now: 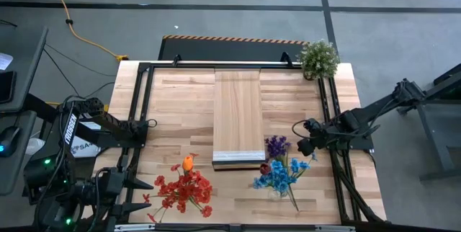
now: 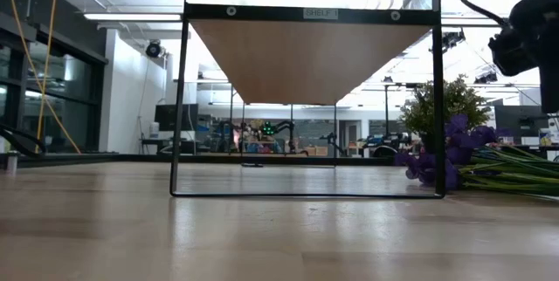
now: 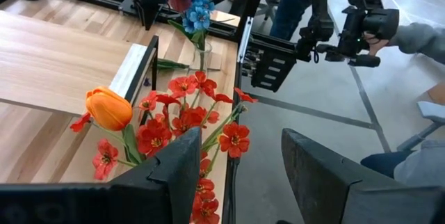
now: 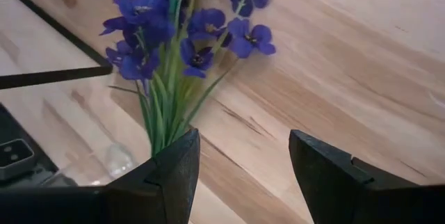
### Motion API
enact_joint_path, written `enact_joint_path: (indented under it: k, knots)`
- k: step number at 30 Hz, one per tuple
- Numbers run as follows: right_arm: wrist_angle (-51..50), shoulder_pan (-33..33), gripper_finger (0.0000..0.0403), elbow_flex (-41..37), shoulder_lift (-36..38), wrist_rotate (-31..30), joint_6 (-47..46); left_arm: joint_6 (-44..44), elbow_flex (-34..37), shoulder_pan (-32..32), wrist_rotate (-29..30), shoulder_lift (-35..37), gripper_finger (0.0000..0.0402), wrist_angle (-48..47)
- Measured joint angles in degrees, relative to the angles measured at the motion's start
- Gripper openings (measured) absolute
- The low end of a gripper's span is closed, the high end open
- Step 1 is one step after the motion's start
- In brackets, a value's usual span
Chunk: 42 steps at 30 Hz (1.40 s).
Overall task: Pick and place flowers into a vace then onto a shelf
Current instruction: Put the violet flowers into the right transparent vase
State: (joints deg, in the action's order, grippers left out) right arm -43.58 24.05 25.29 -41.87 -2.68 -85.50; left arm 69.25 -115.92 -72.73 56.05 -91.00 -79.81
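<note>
Big open lab space behind the table, bright ceiling lights and glass walls in the low view, grey floor with a yellow cable snaking off at the far left. The slatted wooden tabletop sits inside a black metal frame. The shelf runs down the middle of it, a long light-wood board on thin black legs, its pale front edge facing the near side. Nothing sits on it.

The flowers are all on the tabletop near the front edge. A red bunch with one orange tulip lies left of the shelf's near end. Right of it, blue flowers and a dark maroon head stand in a clear glass vase, which is hard to make out from above. The purple flowers lie flat just beside the shelf's near right corner, stems pointing right.

The left gripper hovers off the near left corner of the table, looking over the red bunch, fingers spread apart and holding nothing. The right gripper hangs above the purple flowers at the right side, fingers also spread, stems showing just beside one finger but not pinched.

A bushy potted plant sits at the far right corner. In the left wrist view a person's sleeve shows beyond the table.
</note>
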Motion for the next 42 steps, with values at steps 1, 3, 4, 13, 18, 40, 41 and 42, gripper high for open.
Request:
enact_joint_path:
  k: [1, 3, 4, 13, 18, 40, 41, 42]
  knots:
    - [0.1, -0.2, 0.0212, -0.1, -0.1, 0.1, 0.0, 0.0, 0.0, 0.0, 0.0, 0.0, 0.0232, 0.0]
    - [1.0, -0.6, 0.0213, -0.1, -0.1, 0.1, 0.0, 0.0, 0.0, 0.0, 0.0, 0.0, 0.0232, 0.1]
    - [2.1, -0.8, 0.0213, -0.1, -0.1, 0.1, 0.0, 0.0, 0.0, 0.0, 0.0, 0.0, 0.0232, 0.2]
    - [4.5, -0.9, 0.0206, -0.1, -0.3, -0.4, -0.2, 0.0, 0.0, 0.0, 0.0, 0.0, 0.0232, 0.2]
    - [4.6, -0.9, 0.0206, -0.1, -2.3, 0.4, -1.0, 0.0, 0.0, 0.0, 0.0, 0.0, 0.0232, 0.2]
    - [18.4, -0.4, 0.0206, -0.1, -13.2, 3.8, 3.3, 0.0, 0.0, 0.0, -0.4, 0.0, 0.0232, 0.2]
    - [18.9, -0.2, 0.0206, -0.1, -13.6, 4.2, 3.5, 0.0, 0.0, 0.0, -0.7, 0.0, 0.0232, 0.2]
    - [19.2, 0.1, 0.0206, -0.1, -13.9, 4.5, 3.4, 0.0, 0.0, 0.0, -1.0, 0.0, 0.0232, 0.2]
